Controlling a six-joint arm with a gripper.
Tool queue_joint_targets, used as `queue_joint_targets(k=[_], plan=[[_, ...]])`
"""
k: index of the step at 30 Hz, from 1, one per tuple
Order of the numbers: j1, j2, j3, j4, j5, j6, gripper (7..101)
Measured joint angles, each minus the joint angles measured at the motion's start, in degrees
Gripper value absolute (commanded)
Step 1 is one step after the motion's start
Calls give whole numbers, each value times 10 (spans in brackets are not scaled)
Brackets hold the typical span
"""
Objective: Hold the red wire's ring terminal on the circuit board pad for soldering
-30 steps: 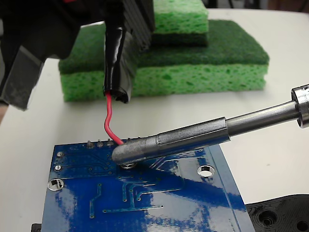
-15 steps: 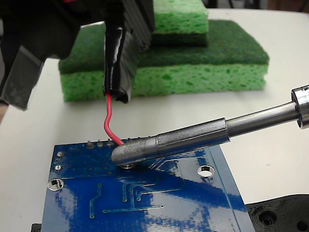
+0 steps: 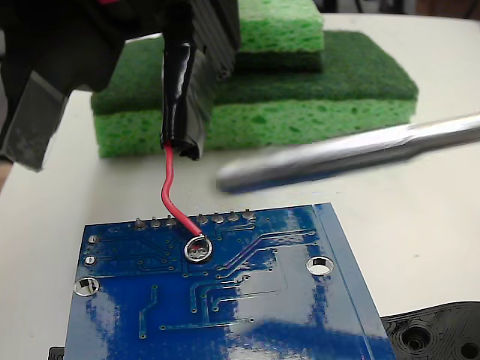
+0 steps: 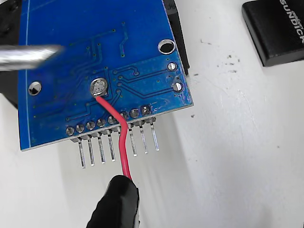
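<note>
The blue circuit board (image 3: 285, 307) lies flat at the front of the fixed view. On it rests the silver ring terminal (image 3: 198, 249), lying over the pad, of which only a grey patch shows inside the loop. The red wire (image 3: 168, 191) rises from the ring in a bend to a black-taped finger. My gripper (image 3: 184, 90) is open, with the wire held at that finger's tip, above and left of the ring. In the wrist view the ring terminal (image 4: 98, 87) sits on the circuit board (image 4: 57, 28), and the red wire (image 4: 121, 137) runs down to the black-taped finger (image 4: 116, 204).
A soldering iron tip (image 3: 330, 157), blurred, hovers above the board's far edge, apart from the ring; it shows as a soldering iron streak (image 4: 28, 53) in the wrist view. Green sponges (image 3: 300, 112) are stacked behind. A black plastic part (image 3: 435, 334) lies at the lower right, a black box (image 4: 278, 28) beside the board.
The soldering iron tip has lifted off the ring terminal and pulled back above the board's far edge. The gripper, wire and ring have not moved.
</note>
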Motion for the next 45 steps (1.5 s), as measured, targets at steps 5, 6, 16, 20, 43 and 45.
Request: queue_joint_targets(k=[5,6,16,20,43,45], plan=[[-1,0,0,1,0,0,1003],[-1,0,0,1,0,0,1003],[-6,33,-15,35,1,-11,1003],[-31,69,-31,78,11,-13,1003],[-178,468,177,230,168,-19,1003],[-178,496,200,229,168,-23,1003]])
